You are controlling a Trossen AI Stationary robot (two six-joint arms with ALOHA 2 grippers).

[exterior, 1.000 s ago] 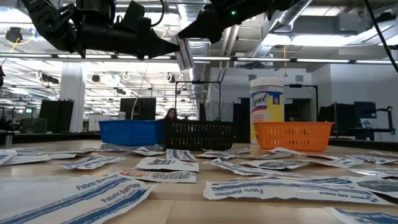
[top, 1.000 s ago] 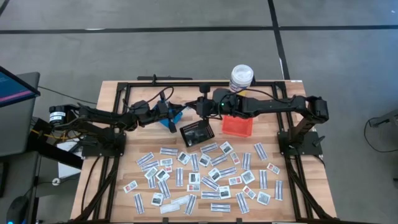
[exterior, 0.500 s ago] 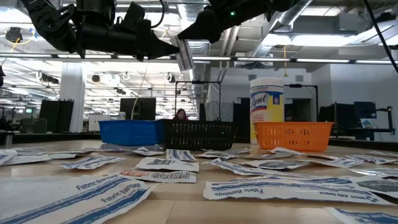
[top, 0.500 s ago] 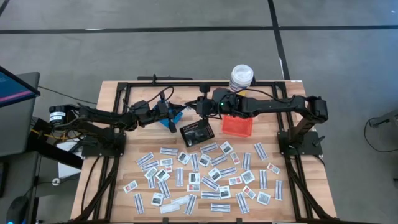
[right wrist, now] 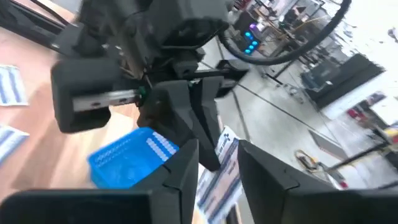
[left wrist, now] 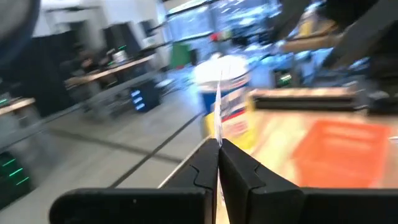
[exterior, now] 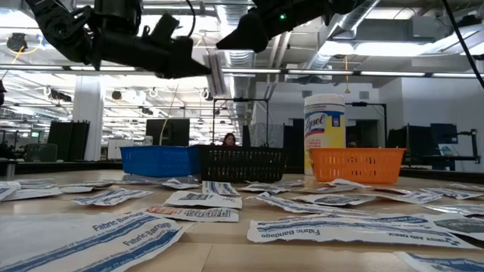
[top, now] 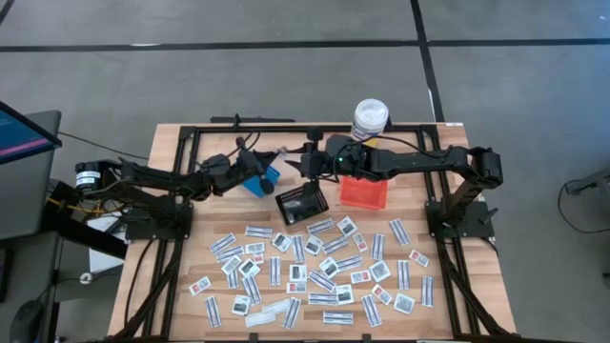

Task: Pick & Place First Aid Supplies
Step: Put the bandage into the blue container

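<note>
- Your packets [top: 315,272] are white, with blue-grey print or small red and dark marks.
- You have a blue basket [top: 259,181], a black basket [top: 302,205] and an orange basket [top: 364,193].
- Your bottle [exterior: 324,132] is white with a yellow label.

Three baskets — blue [top: 259,180], black [top: 302,205], orange [top: 364,192] — one bottle [top: 369,119], dozens of packets [top: 307,271].

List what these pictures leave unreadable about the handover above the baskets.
- High view: the bandage strip between the left claw and right claw is too small to read.
- Left wrist view: motion blur hides the strip's print; it shows edge-on.
- Low view: the black basket wall hides its contents.
- Right wrist view: its own fingers cover the strip's lower end.
</note>
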